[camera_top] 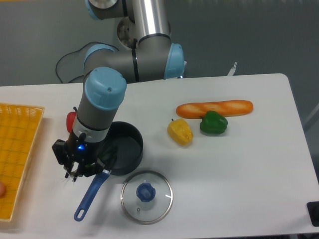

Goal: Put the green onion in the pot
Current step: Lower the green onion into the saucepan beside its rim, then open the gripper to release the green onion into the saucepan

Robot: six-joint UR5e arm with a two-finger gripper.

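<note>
White table (249, 164): glass lid (146, 196) just beside pot (124, 147); peppers apart.

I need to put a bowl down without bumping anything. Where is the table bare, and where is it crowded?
Bare: the right side, past the green pepper and bread, and the front strip right of the glass lid. Crowded: the left, where the gripper, pot and yellow basket sit close together.
</note>
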